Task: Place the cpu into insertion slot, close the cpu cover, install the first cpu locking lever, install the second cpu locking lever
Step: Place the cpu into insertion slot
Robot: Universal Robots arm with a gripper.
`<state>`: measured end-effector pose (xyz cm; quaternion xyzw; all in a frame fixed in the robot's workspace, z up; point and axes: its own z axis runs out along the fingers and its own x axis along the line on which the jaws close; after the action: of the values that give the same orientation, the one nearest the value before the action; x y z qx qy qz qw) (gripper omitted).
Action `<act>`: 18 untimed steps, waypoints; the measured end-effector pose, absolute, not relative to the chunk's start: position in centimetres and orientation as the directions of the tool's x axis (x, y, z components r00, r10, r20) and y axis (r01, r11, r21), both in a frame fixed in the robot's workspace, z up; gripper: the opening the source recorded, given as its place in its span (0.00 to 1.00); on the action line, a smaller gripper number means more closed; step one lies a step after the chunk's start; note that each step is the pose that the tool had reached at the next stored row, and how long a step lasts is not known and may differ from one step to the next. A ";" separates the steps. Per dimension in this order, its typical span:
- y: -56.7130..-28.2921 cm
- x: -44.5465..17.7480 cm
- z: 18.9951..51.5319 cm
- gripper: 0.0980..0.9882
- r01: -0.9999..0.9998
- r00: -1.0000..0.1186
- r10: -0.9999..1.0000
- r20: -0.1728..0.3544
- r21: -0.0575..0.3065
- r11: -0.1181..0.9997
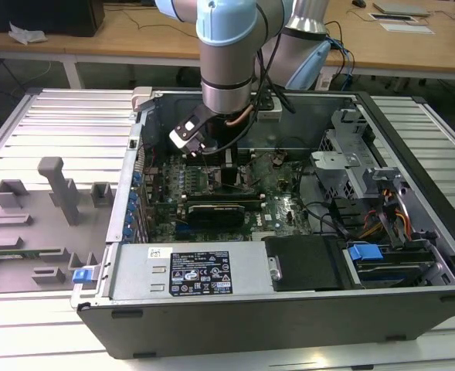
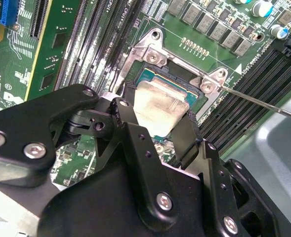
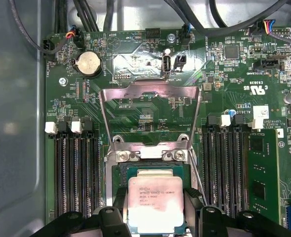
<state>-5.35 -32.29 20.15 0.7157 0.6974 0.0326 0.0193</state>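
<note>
Pinching the cpu (image 3: 152, 205) by two opposite edges, the gripper (image 3: 155, 196) held it just over the insertion slot (image 3: 155, 169), partly offset. The cpu cover (image 3: 150, 92) stood raised. Risk judged: a tilted or misaligned release could bend the pins.

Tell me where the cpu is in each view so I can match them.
First wrist view: the cpu sits between the fingers.
Second wrist view: the cpu between the same fingers.
Exterior view: its spot lies below the arm's wrist.
Shared landmark: the green memory module off to one side in both wrist views.
</note>
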 end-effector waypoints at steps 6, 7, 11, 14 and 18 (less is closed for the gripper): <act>-32.3 -5.3 20.1 0.50 0.997 0.013 1.000 0.020 0.075 -0.014; -32.3 -5.3 20.1 0.50 0.997 0.012 1.000 0.020 0.075 -0.014; -32.3 -5.3 20.1 0.58 0.997 0.012 1.000 0.020 0.075 -0.014; -32.3 -5.4 20.1 0.58 0.997 0.012 1.000 0.021 0.075 -0.014; -32.3 -5.4 20.1 0.58 0.997 0.012 0.999 0.039 0.077 -0.015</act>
<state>-5.35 -32.27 20.12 0.7114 0.7015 0.0409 0.0137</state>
